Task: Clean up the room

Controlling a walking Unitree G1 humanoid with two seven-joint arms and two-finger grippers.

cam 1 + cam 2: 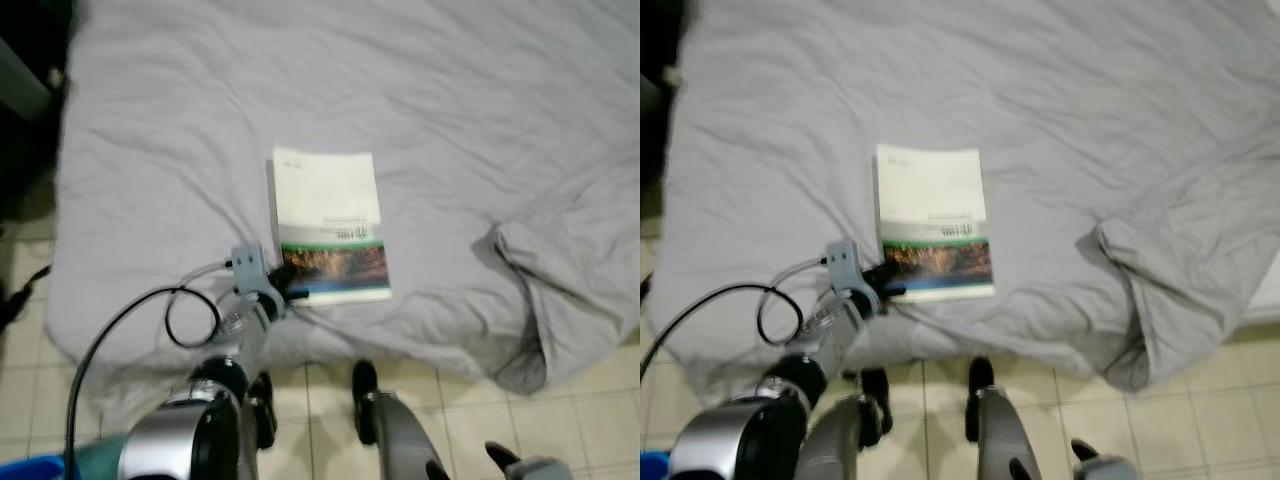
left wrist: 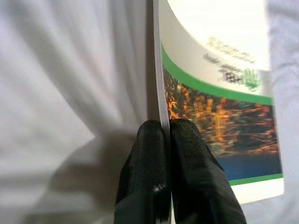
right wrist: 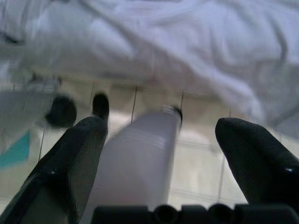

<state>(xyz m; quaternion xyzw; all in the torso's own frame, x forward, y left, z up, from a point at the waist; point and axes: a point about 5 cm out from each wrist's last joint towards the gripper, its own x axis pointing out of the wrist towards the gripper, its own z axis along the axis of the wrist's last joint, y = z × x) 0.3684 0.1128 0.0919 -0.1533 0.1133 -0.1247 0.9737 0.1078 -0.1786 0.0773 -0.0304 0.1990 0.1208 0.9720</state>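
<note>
1. Gripping the near left corner of a paperback book (image 1: 330,225), the left gripper (image 1: 292,290) has its two black fingers (image 2: 187,163) pressed together on the cover edge, one finger above and one below, as the left wrist view shows.
2. The book lies flat near the middle of a bed covered by a grey sheet (image 1: 450,120), close to the near edge, its spine on the left and its photo band toward the robot.
3. Pinching at the corner that lies closest to the bed's edge looks like the easiest way to get a finger beneath a flat object on soft cloth; I judge a lift comes next, and the thin hold might let the book sag or slip.
4. The right gripper (image 3: 173,154) hangs low over the tiled floor (image 1: 590,420) with its fingers spread wide and nothing between them.
5. A rumpled fold of sheet (image 1: 530,300) droops over the near right edge of the bed.
6. The cover print is too blurred to read, the dark area at the far left is indistinct, and the bed's far and right sides run out of frame.
</note>
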